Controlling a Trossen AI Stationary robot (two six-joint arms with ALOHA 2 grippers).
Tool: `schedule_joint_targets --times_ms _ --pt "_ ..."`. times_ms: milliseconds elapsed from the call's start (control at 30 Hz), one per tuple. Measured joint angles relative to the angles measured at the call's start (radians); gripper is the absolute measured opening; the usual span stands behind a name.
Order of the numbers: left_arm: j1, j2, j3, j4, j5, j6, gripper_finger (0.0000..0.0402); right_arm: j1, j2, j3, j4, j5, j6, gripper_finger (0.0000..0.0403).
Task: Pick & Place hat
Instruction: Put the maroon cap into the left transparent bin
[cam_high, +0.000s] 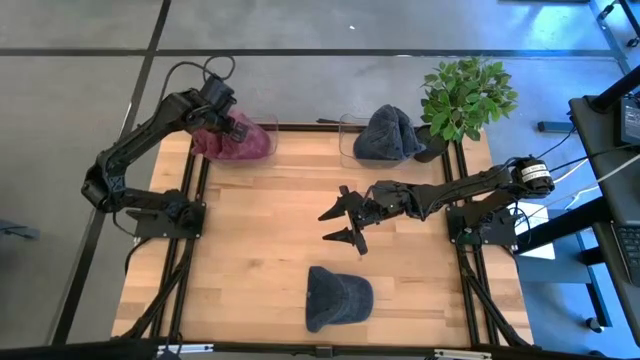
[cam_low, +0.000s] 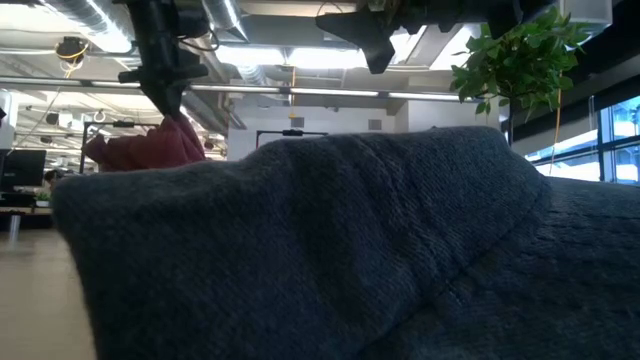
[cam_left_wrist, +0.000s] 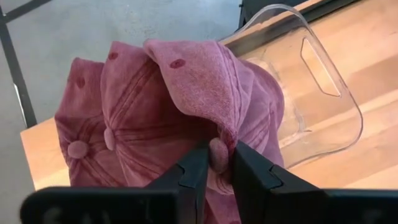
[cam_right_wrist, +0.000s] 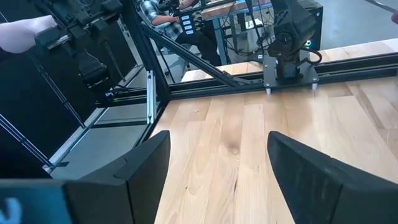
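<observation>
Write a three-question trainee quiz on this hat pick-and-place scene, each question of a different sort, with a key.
1. True or false: the left end effector is shut on the pink hat.
2. Which hat lies nearest the table's front edge? A) pink B) dark blue C) grey
3. Fill in: the right end effector hangs ____ over the table's middle.

Key: 1 true. 2 B, the dark blue hat; the grey hat sits at the back by the plant. 3 open.
</observation>
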Motion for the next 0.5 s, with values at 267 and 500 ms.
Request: schedule_joint_targets --times_ms 267,500 --pt "0.000 0.000 0.000 -0.004 -0.001 0.032 0.0065 0.000 0.000 0.000 0.000 -0.001 0.002 0.0269" --pt "0.000 0.000 0.000 -0.009 -0.068 0.025 0.0099 0.000 0.000 0.000 0.000 -0.002 0.038 0.0269"
